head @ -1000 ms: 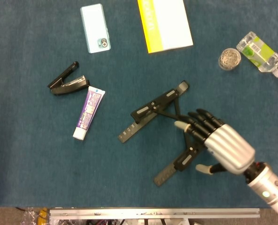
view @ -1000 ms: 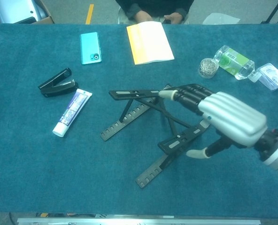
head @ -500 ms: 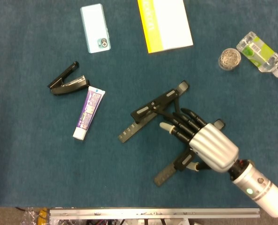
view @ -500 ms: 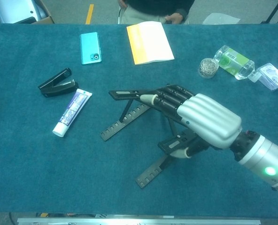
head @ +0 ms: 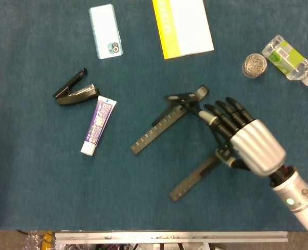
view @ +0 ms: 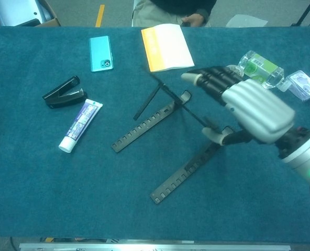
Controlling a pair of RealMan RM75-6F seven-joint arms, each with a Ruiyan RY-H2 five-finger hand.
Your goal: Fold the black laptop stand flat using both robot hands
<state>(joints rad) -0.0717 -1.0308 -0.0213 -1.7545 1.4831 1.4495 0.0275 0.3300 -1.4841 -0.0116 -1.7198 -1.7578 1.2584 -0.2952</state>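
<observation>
The black laptop stand (head: 159, 127) lies mid-table. Its left rail (view: 144, 125) and right rail (view: 181, 175) rest flat on the blue cloth. One thin support arm (view: 147, 102) sticks up from the left rail's far end. My right hand (head: 250, 143) is over the stand's far right end, fingers stretched toward the cross links. The thumb (view: 215, 136) lies against the top of the right rail, and the right support arm is hidden under the palm. The same right hand (view: 252, 107) shows in the chest view. My left hand is in neither view.
A black stapler (head: 75, 91) and a toothpaste tube (head: 98, 125) lie to the left. A teal phone (head: 105, 31) and a yellow booklet (head: 182, 26) are at the back. A jar of clips (head: 254, 65) and a clear bottle (head: 286, 56) sit at the back right.
The right hand pulled back to the right and up. The stand's raised top arms swung over: the left one now points up and back, and both rails lie almost where they were.
</observation>
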